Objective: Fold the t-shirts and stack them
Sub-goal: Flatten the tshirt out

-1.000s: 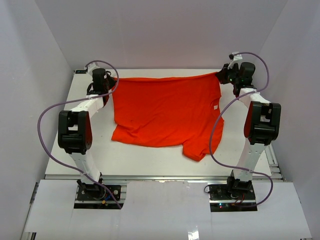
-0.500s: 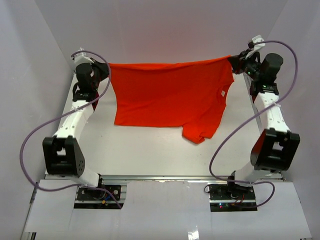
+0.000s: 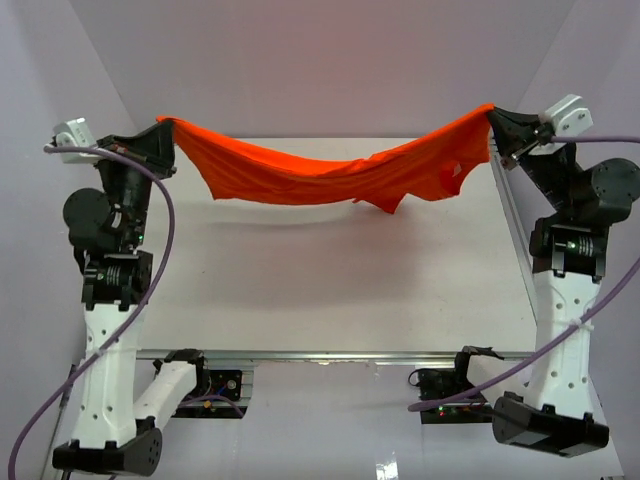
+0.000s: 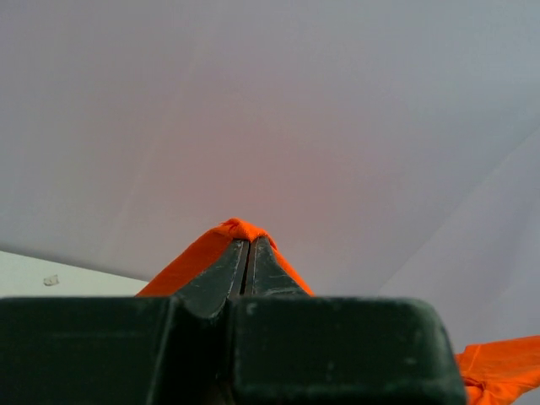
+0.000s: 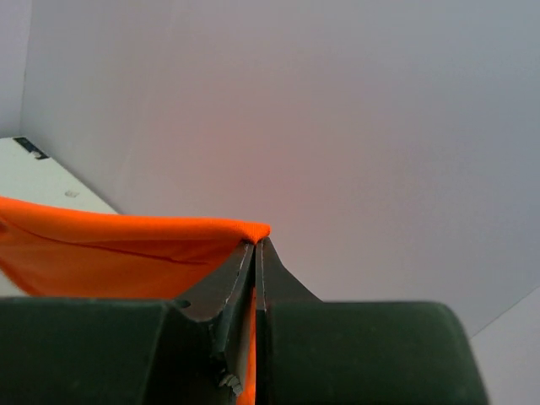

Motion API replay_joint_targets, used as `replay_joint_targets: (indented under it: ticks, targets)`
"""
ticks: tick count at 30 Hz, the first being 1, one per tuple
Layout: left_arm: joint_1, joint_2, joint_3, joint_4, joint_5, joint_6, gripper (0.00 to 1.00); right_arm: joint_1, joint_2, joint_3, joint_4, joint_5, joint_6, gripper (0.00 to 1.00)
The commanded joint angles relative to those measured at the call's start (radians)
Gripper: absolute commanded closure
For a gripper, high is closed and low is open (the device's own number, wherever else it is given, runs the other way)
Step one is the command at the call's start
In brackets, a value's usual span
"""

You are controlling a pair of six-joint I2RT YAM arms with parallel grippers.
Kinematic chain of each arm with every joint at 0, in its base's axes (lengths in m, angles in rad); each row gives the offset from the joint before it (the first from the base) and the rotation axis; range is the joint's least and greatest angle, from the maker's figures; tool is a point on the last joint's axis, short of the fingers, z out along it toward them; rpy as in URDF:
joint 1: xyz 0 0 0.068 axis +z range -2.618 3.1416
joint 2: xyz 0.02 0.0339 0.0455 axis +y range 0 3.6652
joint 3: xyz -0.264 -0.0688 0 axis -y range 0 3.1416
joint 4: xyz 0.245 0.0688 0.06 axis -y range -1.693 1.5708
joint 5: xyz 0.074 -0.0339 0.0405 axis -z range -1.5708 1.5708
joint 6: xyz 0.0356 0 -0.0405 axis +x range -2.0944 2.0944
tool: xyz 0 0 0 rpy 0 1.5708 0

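Observation:
The orange-red t-shirt (image 3: 330, 172) hangs in the air between both arms, sagging in the middle, above the white table (image 3: 330, 290). My left gripper (image 3: 163, 124) is shut on its left corner; the cloth wraps over the fingertips in the left wrist view (image 4: 240, 228). My right gripper (image 3: 492, 112) is shut on its right corner; in the right wrist view the shirt (image 5: 110, 253) stretches away to the left from the closed jaws (image 5: 256, 243). A sleeve dangles below the middle right.
White enclosure walls (image 3: 320, 60) stand at the back and both sides. Both arms are raised high near the side walls. Purple cables (image 3: 160, 250) loop beside each arm. The arm bases sit on the near rail (image 3: 330, 358).
Both arms have risen and spread outward, lifting the shirt fully off the table. Its top edge was already held up, with the rest on the table; now it hangs in the air, sagging in the middle.

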Motion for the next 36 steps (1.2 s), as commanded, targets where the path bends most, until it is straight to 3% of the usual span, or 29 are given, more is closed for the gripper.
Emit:
replay_joint_targets:
  ticks: [1, 5, 11, 16, 22, 29, 32, 36]
  targets:
    - [0.006, -0.066, 0.078, -0.119, -0.005, -0.006, 0.92, -0.004, -0.071, 0.084, -0.016, 0.060, -0.040, 0.94]
    - [0.006, -0.123, 0.197, -0.217, -0.025, 0.005, 0.92, -0.006, -0.106, 0.170, -0.027, 0.099, -0.064, 0.94]
    - [0.006, -0.135, 0.251, -0.272, -0.060, 0.015, 0.92, -0.004, -0.095, 0.233, -0.052, 0.087, -0.044, 0.94]
    - [0.008, -0.111, 0.184, -0.271, -0.082, 0.012, 0.92, -0.006, -0.098, 0.109, -0.038, 0.035, -0.028, 0.94]
    - [0.006, -0.063, -0.019, -0.153, -0.084, -0.017, 0.92, -0.004, -0.063, -0.192, 0.077, -0.001, 0.015, 0.94]
    - [0.006, 0.191, -0.373, 0.155, -0.054, -0.064, 0.92, 0.064, 0.214, -0.405, 0.281, 0.027, -0.015, 0.94]
    - [0.006, 0.370, -0.421, 0.266, -0.070, -0.080, 0.92, 0.091, 0.380, -0.402, 0.336, 0.057, -0.047, 0.94]
    - [0.006, 0.590, -0.361, 0.329, -0.094, -0.061, 0.92, 0.103, 0.584, -0.326, 0.359, 0.093, -0.075, 0.94]
